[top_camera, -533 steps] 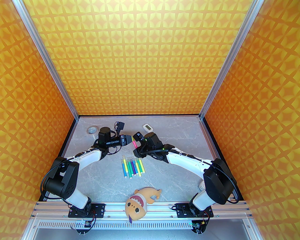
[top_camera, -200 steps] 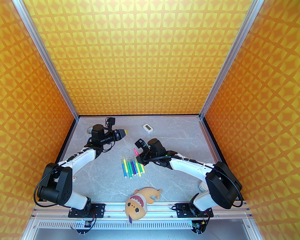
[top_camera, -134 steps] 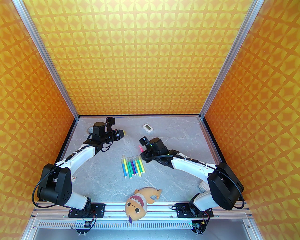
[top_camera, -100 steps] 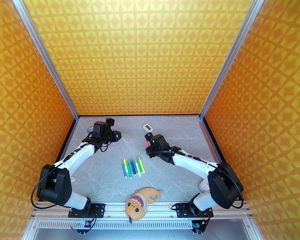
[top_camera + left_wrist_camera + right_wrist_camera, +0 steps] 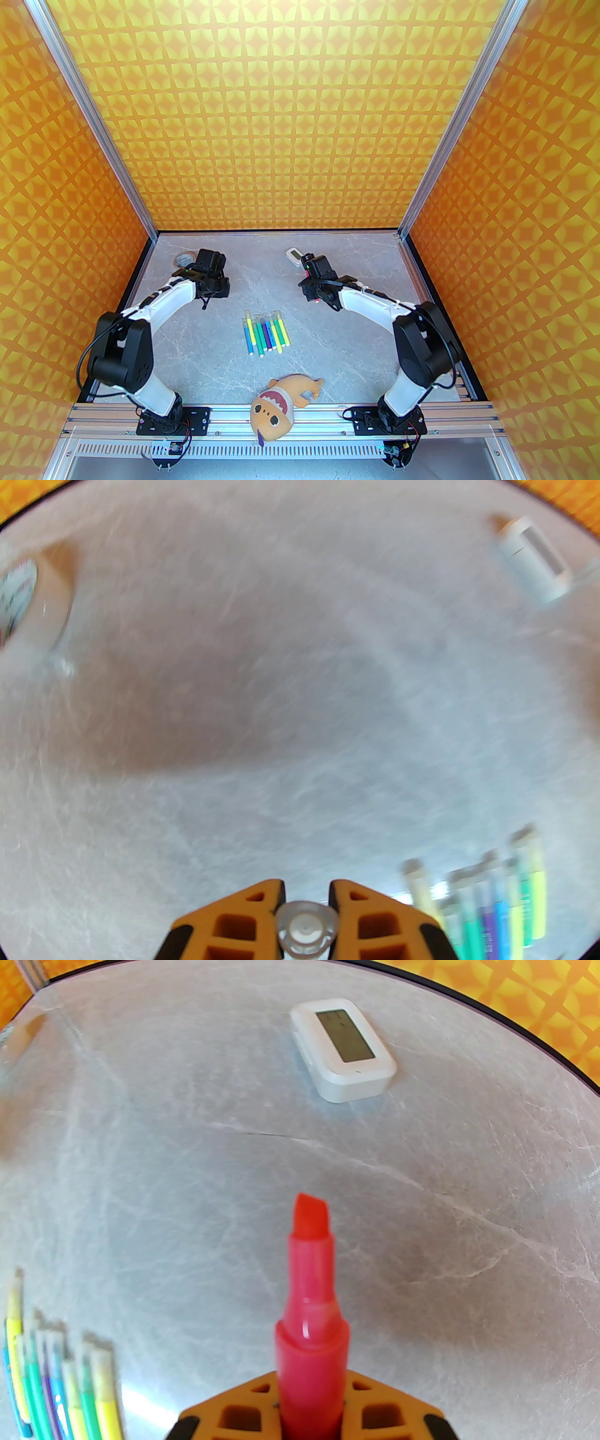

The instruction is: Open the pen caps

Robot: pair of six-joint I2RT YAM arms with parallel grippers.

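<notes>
Pens [image 5: 265, 333]: ~9 lying, pink pen [image 5: 309, 1288] in R gripper [image 5: 310, 1396] (L gripper [image 5: 305, 902]: 1 cap [image 5: 305, 932]).

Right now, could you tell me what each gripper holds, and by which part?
The left gripper pinches a clear pen cap by its sides; the right gripper grips the uncapped pink pen by its barrel.

No word or number can be read anywhere. The small white device [image 5: 344, 1049] beyond the row of pens [image 5: 266, 333] has a grey display with only faint, undecipherable marks. The tape roll [image 5: 18, 597], beyond the pens to their left, carries reddish and dark print blurred past reading. Dark print on the pens' barrels is too small to make out.
</notes>
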